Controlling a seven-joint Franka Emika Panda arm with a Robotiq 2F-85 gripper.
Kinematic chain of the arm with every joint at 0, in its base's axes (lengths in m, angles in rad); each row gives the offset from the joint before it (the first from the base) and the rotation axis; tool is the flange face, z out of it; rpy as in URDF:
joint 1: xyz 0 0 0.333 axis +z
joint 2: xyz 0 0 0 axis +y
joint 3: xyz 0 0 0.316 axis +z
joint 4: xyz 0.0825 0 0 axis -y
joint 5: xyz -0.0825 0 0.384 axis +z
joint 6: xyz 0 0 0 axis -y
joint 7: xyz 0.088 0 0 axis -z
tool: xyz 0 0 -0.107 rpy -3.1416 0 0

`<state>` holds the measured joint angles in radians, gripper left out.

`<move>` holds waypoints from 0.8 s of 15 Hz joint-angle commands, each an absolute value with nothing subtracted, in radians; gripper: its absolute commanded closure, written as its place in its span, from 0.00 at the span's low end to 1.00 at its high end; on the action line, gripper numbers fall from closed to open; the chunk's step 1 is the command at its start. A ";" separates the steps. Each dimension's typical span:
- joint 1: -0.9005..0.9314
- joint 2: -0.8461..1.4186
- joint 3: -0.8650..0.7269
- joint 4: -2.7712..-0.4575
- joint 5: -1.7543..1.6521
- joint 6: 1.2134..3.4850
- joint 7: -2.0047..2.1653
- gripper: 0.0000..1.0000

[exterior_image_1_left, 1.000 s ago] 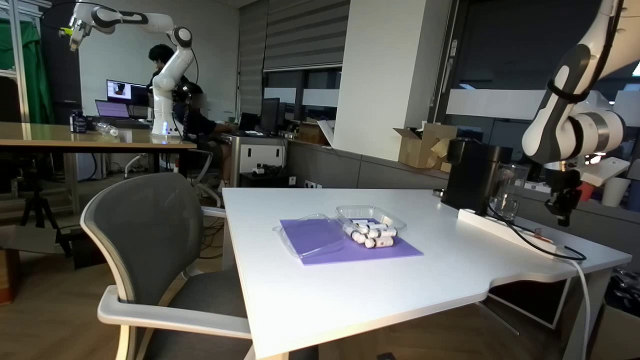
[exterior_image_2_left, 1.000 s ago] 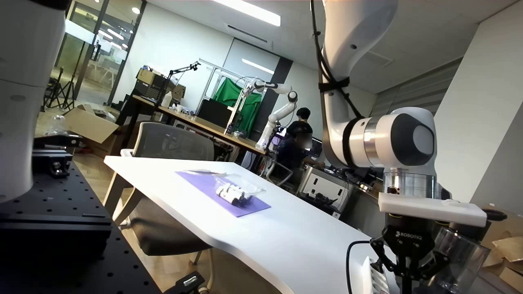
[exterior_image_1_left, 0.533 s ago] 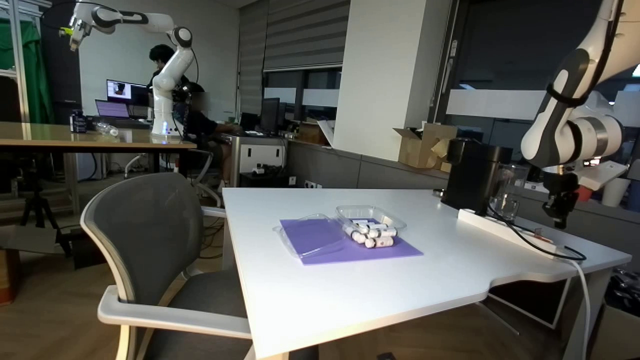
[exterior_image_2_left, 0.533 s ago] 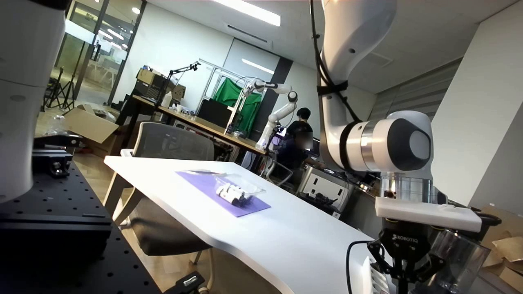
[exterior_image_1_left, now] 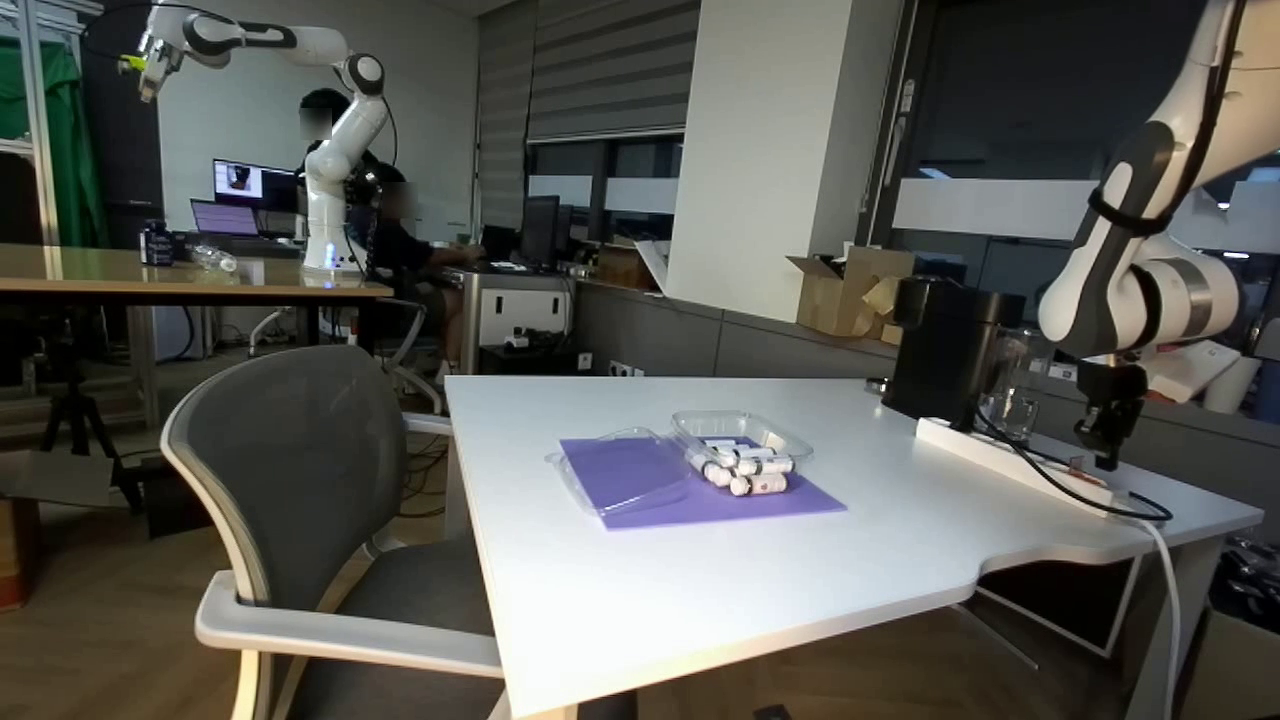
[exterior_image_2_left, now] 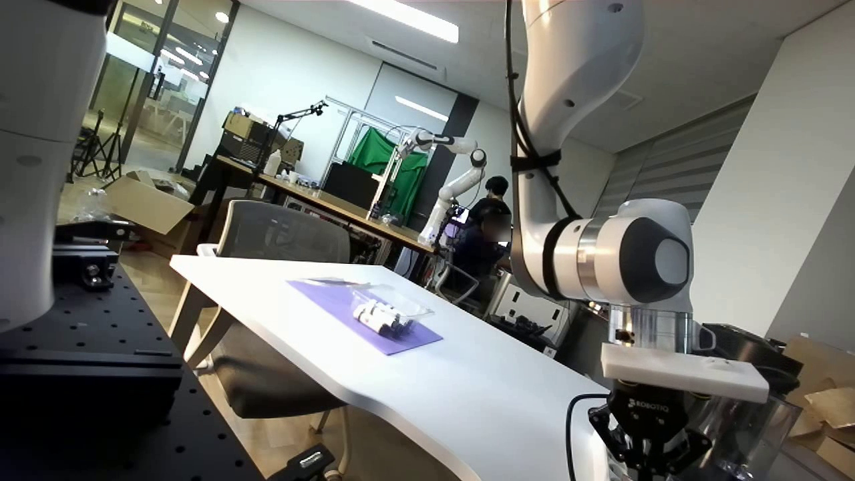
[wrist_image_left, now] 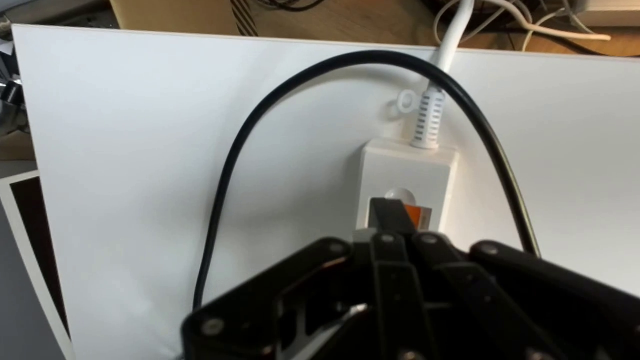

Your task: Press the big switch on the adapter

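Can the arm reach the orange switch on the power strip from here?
Likely yes: in the wrist view the shut gripper overlaps the orange switch on the power strip, and the black cable loops around that end, not across the switch. Contact is unclear.

I see a black cable (wrist_image_left: 375, 57) arching wide round the corded end of the white adapter (wrist_image_left: 407, 167), in the way of anything sliding in low from either side. Within the arch there is counter (wrist_image_left: 290, 150) to pass over, broken by a white cord (wrist_image_left: 454, 35). By the adapter's opposite end, a tall black machine (exterior_image_1_left: 940, 350) and a clear container (exterior_image_1_left: 1018, 375) crowd the space; toward the purple sheet (exterior_image_1_left: 715, 507) the counter lies open.
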<state>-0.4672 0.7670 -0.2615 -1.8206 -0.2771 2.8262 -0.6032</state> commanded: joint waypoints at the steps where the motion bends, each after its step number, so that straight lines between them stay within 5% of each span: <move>1: -0.495 0.784 -0.236 -1.803 -0.292 2.849 -0.610 1.00; 12: -0.530 0.830 -0.208 -1.774 -0.285 2.877 -0.622 1.00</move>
